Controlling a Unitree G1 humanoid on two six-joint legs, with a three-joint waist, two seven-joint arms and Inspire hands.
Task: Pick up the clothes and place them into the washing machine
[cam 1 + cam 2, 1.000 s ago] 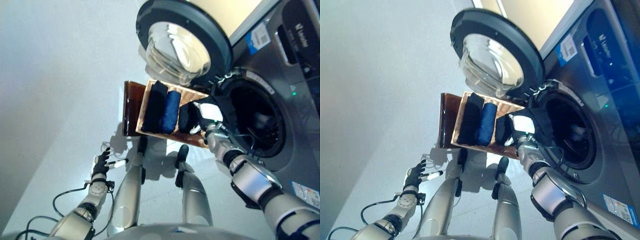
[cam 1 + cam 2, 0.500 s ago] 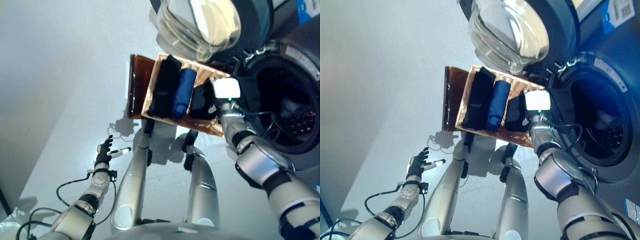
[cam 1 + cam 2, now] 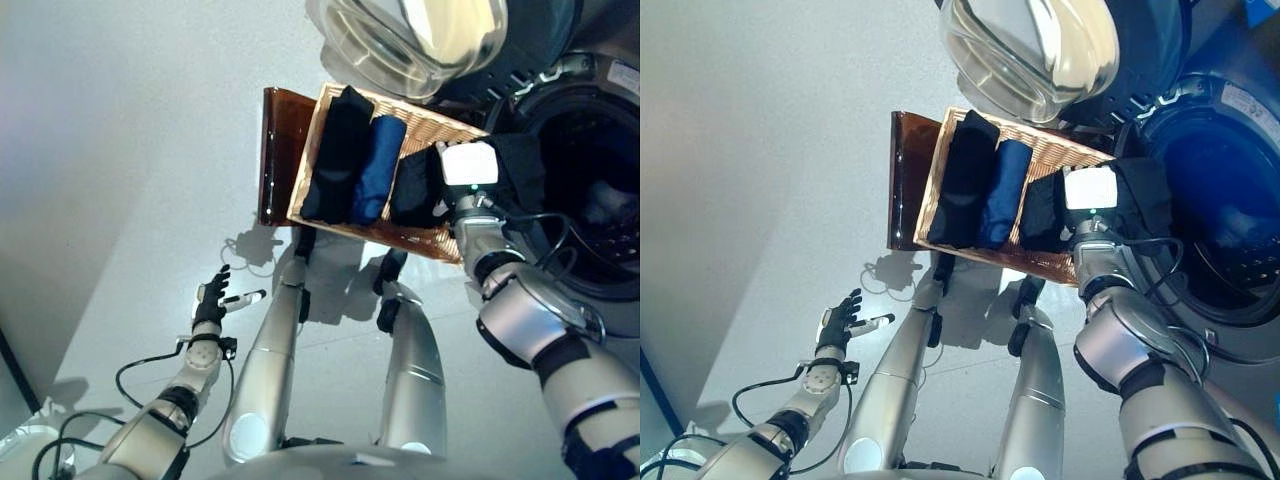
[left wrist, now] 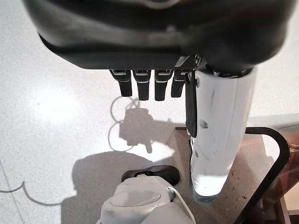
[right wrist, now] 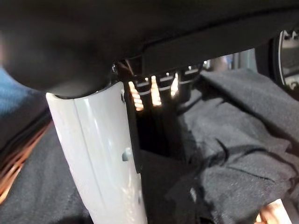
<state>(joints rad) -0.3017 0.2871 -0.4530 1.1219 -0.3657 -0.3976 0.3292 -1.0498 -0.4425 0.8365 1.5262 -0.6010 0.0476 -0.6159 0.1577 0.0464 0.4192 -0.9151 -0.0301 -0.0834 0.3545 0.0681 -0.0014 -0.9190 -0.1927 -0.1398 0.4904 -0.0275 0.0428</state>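
Observation:
A shallow wicker basket (image 3: 436,116) rests on a dark brown box (image 3: 274,150) beside the washing machine. It holds a folded black garment (image 3: 336,152), a blue garment (image 3: 378,168) and another black garment (image 3: 414,186). My right hand (image 3: 466,166) is at the basket's end nearest the machine. Its fingers are sunk into black cloth (image 5: 233,140) beside the white-covered thumb (image 5: 100,154). That cloth spreads toward the drum opening (image 3: 520,172). My left hand (image 3: 211,300) hangs open and empty over the floor, thumb (image 4: 219,135) straight.
The washing machine's round glass door (image 3: 420,40) stands open above the basket. The dark drum opening (image 3: 600,215) is just past my right hand, with something pale inside. Pale floor (image 3: 120,180) surrounds the box.
The whole view has shifted, so the camera has moved. My right hand stays in the black cloth at the basket's end, and about as much of that cloth as before lies toward the drum. The left hand is unchanged.

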